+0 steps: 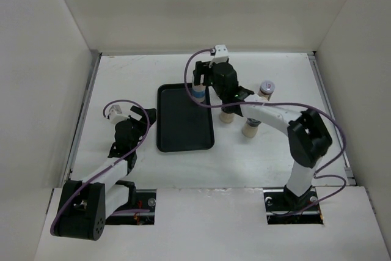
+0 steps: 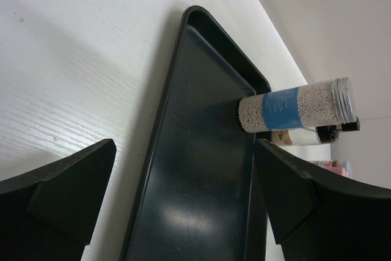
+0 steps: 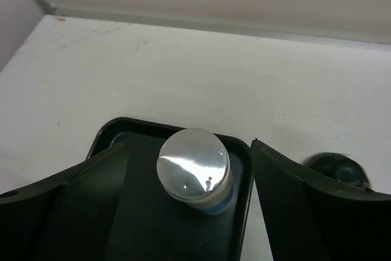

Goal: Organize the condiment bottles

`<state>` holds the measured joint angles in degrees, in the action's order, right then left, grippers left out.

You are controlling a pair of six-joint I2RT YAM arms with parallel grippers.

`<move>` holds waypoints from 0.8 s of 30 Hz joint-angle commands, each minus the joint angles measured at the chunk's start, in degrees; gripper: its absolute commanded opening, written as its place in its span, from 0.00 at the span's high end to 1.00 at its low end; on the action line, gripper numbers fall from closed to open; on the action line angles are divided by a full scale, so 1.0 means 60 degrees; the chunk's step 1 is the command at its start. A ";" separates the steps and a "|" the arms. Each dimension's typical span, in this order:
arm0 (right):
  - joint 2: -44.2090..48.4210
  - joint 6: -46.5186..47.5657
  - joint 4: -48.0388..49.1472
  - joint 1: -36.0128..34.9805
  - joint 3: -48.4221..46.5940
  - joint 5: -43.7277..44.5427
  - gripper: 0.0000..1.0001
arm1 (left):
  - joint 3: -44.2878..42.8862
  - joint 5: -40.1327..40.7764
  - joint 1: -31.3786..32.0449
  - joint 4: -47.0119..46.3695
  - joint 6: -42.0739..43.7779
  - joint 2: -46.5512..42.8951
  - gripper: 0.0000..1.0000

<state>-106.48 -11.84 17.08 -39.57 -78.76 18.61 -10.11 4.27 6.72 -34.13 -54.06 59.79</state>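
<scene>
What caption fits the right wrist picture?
Right end effector open above a blue-banded bottle standing in the black tray.

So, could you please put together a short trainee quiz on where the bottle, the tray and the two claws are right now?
1. True or false: the blue-labelled bottle lies on its side in the black tray.
2. The right claw is: A) shut on that bottle; B) open, above it; C) out of every view.
3. Fill in: the left claw hovers open on the tray's ___ side.
Key: 1 false, it stands upright in the tray's far right corner; 2 B; 3 left.
</scene>
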 commanded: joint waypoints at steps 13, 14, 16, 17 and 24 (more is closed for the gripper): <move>0.5220 -0.0751 -0.2038 0.0363 0.4087 0.1585 0.11 | 0.0088 0.0108 0.0073 -0.0479 -0.0071 -0.0063 0.00; 0.5352 -0.0810 -0.2360 0.0290 0.4219 0.1586 0.10 | 0.0074 0.0079 0.0088 -0.0479 -0.0072 -0.0005 0.00; 0.5412 -0.0957 -0.2627 0.0144 0.4527 0.1571 0.08 | 0.0059 -0.0023 0.0088 -0.0479 -0.0101 0.0011 0.00; 0.5311 -0.1001 -0.2627 0.0143 0.4630 0.1513 0.08 | 0.0073 -0.0009 0.0103 -0.0479 -0.0115 -0.0062 0.00; 0.3993 -0.1060 -0.1912 0.0070 0.4382 0.0604 0.08 | 0.0117 0.0035 0.0073 -0.0464 -0.0101 -0.0164 0.00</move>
<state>-80.29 -17.56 2.13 -38.39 -51.16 24.67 -10.11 4.54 7.16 -34.11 -54.30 59.79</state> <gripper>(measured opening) 0.927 0.997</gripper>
